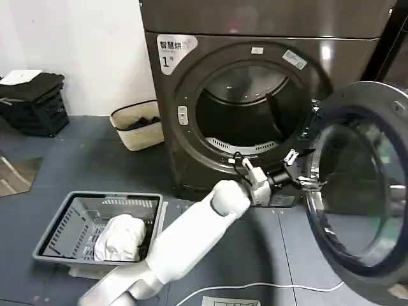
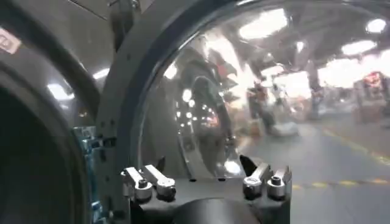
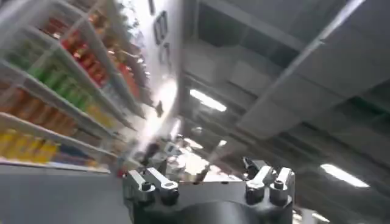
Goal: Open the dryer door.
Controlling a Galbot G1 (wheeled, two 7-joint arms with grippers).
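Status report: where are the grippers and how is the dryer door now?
Left gripper open, at inner rim of the dryer door, holding nothing. Right gripper open, aimed at ceiling. Door swung wide, drum exposed. Laundry basket on floor, clear of door.

dark blue-grey floor (image 1: 83, 166), grey laundry basket (image 1: 64, 223), woven basket (image 1: 137, 127), black crate (image 1: 32, 105), dryer (image 1: 191, 102), white cable (image 1: 255, 288)

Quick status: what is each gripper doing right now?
Left gripper: open, at the inner edge of the swung-open chrome-ringed round dryer door, holding nothing.
Right gripper: open, holding nothing.

Grey-brown dryer (image 1: 191, 153); seemingly dark-ringed door (image 1: 363, 191)
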